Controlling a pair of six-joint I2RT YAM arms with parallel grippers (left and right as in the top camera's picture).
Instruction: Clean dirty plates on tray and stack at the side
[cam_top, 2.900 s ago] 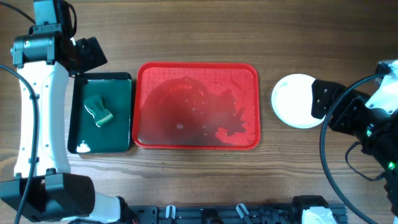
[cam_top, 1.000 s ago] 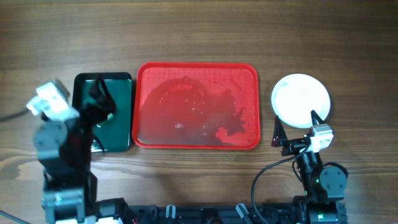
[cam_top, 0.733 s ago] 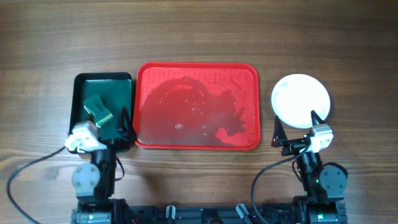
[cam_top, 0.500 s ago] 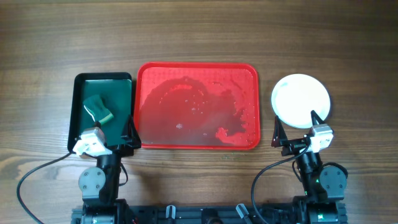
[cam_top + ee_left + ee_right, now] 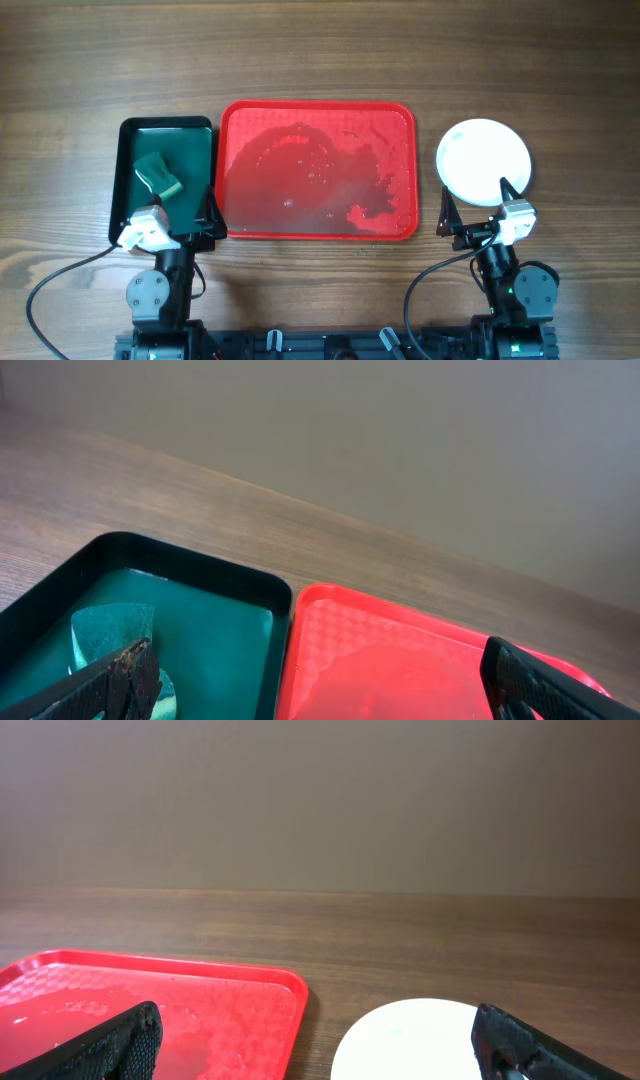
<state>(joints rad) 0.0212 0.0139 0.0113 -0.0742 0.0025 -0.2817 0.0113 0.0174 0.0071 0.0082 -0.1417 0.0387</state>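
Both grippers have pulled back to the near edge of the table (image 5: 320, 60). Note that a few seconds ago the left one was stretched out over the far left corner and the right one hung by the pile at the right; the right one parked first, the left one followed, and neither has shifted in the last half second.

Check the left gripper (image 5: 168, 212): it rests over the near end of the green tray (image 5: 125, 130), fingers spread wide, holding nothing; the sponge (image 5: 158, 177) lies loose inside that tray, just beyond it. Check the right gripper (image 5: 474, 205): it sits just near of the plates (image 5: 484, 160), fingers likewise spread wide and empty; its wrist view shows only the far rim of the white pile between them.

Locate the plates on the bare table, right of the red tray (image 5: 320, 104) and clear of its rim; from above the pile reads as one clean white disc with no green streak; you cannot count the layers from here. The red tray has not moved; it carries no plate, only a film of water and droplets.

Treat this as the end state: cleaning and stacking look complete, and no further grasp appears to be called for.
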